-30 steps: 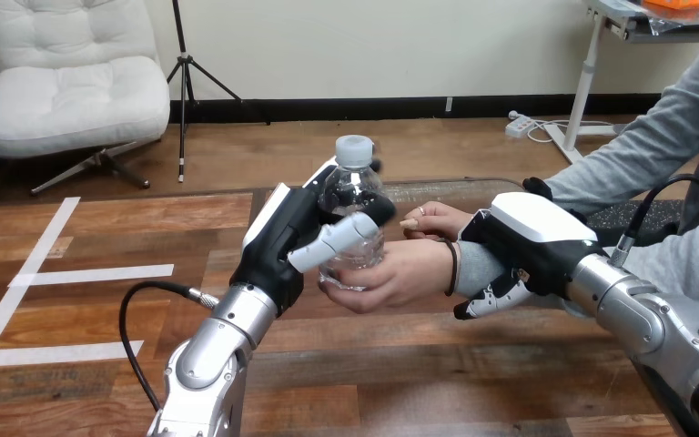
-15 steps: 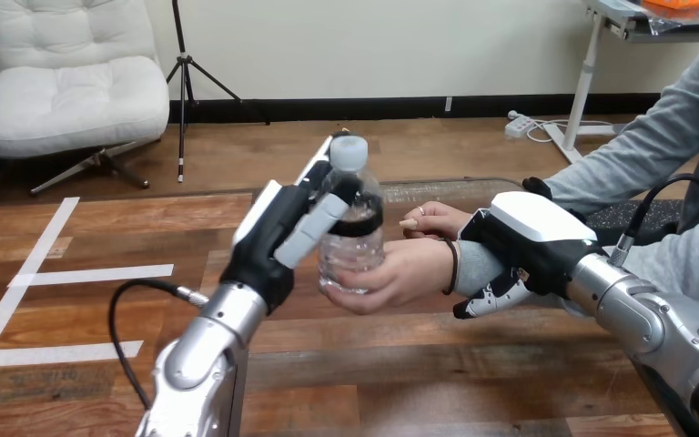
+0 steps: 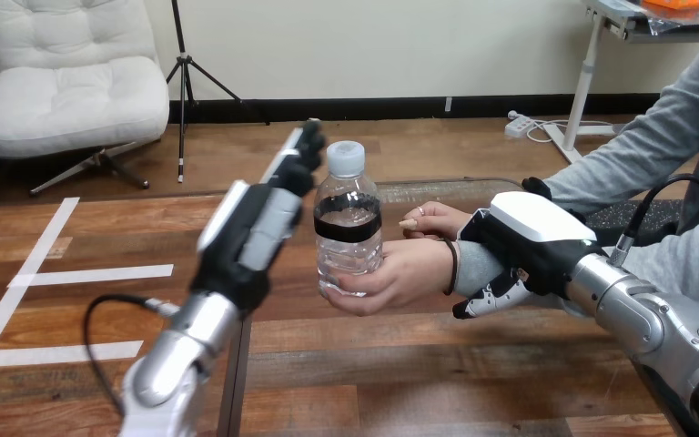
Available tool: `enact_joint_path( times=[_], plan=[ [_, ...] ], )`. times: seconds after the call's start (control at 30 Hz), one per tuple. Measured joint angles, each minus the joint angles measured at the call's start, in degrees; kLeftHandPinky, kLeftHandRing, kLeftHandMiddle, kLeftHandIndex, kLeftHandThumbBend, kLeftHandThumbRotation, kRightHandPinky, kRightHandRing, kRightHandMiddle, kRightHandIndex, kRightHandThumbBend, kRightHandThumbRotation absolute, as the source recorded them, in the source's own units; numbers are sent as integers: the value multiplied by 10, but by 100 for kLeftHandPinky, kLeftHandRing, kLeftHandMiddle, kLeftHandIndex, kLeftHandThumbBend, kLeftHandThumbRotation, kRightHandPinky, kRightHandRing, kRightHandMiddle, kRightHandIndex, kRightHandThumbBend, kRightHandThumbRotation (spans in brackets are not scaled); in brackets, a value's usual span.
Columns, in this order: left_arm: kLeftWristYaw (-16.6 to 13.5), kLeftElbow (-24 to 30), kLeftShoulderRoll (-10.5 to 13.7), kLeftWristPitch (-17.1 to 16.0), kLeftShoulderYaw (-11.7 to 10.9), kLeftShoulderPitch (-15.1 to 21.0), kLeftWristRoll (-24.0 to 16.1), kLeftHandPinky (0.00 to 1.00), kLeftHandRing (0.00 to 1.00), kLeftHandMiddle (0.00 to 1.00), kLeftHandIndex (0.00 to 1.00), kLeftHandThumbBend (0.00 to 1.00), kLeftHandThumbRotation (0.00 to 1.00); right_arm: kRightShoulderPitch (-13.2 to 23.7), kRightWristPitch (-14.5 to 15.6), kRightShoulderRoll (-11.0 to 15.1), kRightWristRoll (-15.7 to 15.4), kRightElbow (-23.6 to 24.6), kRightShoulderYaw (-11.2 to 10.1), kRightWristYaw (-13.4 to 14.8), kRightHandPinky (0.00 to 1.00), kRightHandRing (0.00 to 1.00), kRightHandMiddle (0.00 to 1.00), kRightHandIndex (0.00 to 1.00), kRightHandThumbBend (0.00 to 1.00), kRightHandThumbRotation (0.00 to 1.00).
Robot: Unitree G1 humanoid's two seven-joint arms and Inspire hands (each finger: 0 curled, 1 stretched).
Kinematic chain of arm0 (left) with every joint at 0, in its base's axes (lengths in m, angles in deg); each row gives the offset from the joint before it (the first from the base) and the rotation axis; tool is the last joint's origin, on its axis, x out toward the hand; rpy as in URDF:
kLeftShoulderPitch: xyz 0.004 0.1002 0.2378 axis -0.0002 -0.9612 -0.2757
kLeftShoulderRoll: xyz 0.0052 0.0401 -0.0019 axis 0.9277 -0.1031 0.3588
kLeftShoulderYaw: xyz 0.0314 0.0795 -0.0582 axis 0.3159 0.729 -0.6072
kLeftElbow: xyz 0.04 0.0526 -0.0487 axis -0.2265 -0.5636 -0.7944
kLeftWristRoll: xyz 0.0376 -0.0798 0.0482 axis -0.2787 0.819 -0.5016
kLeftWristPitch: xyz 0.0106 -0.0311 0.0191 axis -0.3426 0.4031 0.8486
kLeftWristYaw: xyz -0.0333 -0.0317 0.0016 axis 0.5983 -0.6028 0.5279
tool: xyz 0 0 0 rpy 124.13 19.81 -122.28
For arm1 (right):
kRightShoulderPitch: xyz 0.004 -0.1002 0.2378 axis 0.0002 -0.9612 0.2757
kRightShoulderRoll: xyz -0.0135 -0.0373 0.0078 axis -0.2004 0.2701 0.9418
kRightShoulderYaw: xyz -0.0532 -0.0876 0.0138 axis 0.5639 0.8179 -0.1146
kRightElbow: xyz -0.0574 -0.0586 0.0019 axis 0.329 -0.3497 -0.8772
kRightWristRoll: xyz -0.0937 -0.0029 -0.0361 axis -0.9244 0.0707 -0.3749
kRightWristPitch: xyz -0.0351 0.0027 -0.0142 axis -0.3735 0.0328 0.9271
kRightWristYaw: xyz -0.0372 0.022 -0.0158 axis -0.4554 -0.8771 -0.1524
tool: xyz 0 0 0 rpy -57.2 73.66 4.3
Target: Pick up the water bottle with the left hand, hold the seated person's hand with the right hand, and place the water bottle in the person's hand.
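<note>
My left hand (image 3: 253, 228): fingers straight, just left of the bottle (image 3: 349, 232), apart from it. Bottle: upright, gripped by the person's hand (image 3: 405, 273). My right hand (image 3: 530, 238): over the person's wrist (image 3: 470, 266), fingers seemingly curled round it.

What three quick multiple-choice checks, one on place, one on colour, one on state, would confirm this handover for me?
1. The left hand is: A. left of the water bottle, apart from it; B. on top of it; C. beneath it.
2. The bottle's label band is: A. red; B. black; C. green.
3. The right hand is: A. open and flat; B. shut, holding nothing; C. shut on the person's wrist.
Answers: 1 A, a gap shows between its straight fingers and the bottle, which stands in the person's nearer hand. 2 B, a black band circles the clear bottle. 3 C, its fingers curl under the wrist.
</note>
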Motion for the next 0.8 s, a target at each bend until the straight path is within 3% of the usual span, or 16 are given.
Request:
enact_joint_path(
  times=[0.37,0.8],
  plan=[
    [0,71,14,24,-27,-46,40,100,100,100,100,100,99,0,0,0,0,0,0,0,16,20,25,26,66,0],
    [-12,152,27,34,-58,-108,65,100,100,100,99,100,100,0,0,0,1,0,0,0,16,21,28,30,74,1]
  ],
)
